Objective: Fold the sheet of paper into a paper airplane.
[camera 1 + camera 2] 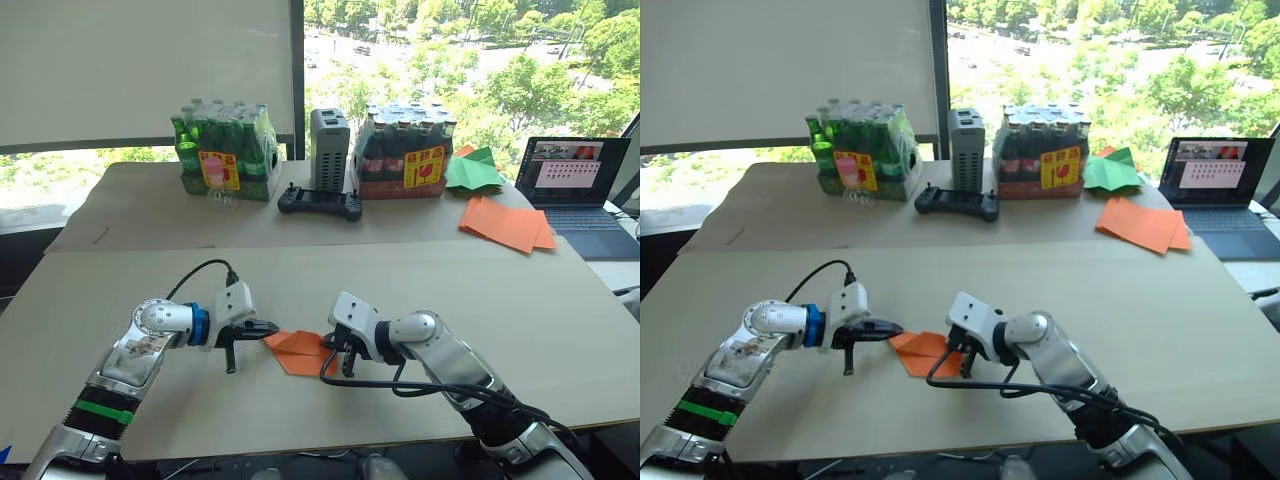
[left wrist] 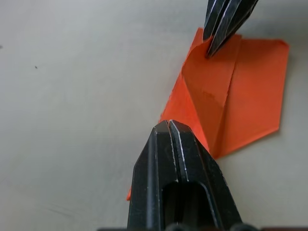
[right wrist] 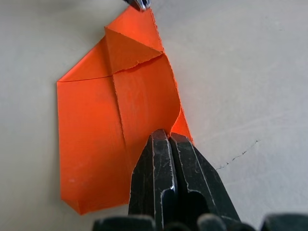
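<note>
From the head view you see the sheet of paper [image 1: 298, 351], partly folded, on the table [image 1: 500, 300] between both grippers. Your left gripper [image 2: 169, 126] has its fingers together on the paper's nine-o'clock edge. Your right gripper [image 3: 168, 135], fingers together, presses its three-o'clock edge.

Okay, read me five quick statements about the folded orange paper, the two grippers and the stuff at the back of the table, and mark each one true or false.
1. The sheet of paper lies between the left gripper and the right gripper. True.
2. The paper is still flat and unfolded. False: it has folded flaps.
3. The right gripper's fingers are spread wide. False: they are shut at the paper's edge.
4. A laptop sits open. True.
5. The gamepad lies on the green paper. False: it lies between the bottle packs.
</note>
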Robot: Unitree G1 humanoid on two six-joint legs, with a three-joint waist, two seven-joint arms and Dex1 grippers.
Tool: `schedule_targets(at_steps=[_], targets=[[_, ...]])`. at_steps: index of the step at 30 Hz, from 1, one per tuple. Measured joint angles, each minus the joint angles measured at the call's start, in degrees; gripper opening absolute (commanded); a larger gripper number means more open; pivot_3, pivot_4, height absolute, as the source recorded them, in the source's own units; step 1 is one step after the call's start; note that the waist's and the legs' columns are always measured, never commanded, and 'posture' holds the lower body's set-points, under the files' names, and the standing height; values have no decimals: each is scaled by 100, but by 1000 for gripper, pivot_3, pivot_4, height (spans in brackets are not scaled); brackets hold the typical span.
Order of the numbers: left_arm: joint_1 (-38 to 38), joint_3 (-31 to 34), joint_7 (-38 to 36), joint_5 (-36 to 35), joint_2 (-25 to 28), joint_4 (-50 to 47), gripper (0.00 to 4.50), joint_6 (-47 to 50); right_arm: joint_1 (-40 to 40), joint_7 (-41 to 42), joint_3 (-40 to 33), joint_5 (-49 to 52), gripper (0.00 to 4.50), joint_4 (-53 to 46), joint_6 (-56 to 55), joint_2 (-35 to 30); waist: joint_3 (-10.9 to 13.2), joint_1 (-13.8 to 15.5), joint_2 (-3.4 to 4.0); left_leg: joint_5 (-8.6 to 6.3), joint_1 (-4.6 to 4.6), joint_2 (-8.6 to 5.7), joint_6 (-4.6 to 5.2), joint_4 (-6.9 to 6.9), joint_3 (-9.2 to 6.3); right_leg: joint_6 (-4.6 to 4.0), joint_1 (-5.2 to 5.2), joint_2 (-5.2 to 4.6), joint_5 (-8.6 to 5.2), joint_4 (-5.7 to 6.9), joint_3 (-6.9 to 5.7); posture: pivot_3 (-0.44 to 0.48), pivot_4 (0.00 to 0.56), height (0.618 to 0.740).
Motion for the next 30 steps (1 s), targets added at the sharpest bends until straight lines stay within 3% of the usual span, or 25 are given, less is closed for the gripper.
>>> schedule_targets(at_steps=[6, 12, 20, 26, 30], targets=[[131, -122, -138, -191, -79, -214, 0, 200, -15, -29, 38, -1, 41, 35, -4, 4, 0, -12, 0, 0, 0, 0, 0, 0, 0, -1, 0, 1, 0, 0, 0, 0, 150, 723], [125, -426, -57, 361, -323, 806, 0, -689, -18, -45, 43, -2, 41, -16, -4, -5, 0, 9, 0, 0, 0, 0, 0, 0, 0, -3, 0, 1, 1, -1, -1, 0, 150, 723], [52, -508, -6, 603, -450, 1014, 0, -1255, -7, -390, -407, 276, 2643, -126, 268, 284, 0, 32, 2, 0, -4, -2, 0, -2, -2, -6, -3, -2, 3, -2, 0, 0, 150, 723], [150, -554, 82, 661, -458, 829, 0, -1213, -82, -385, -778, 569, 2643, -1082, 167, 122, 1, 39, 2, -2, -4, -3, 2, -7, -2, 4, -4, -4, -2, -9, -1, 0, 150, 723], [171, -572, 102, 666, -476, 689, 0, -1084, 81, -358, -286, 435, 1478, -1193, -213, -31, 1, 33, 2, -2, -5, -3, 1, -8, -1, 5, -4, -4, -4, -8, -1, 0, 150, 723]])
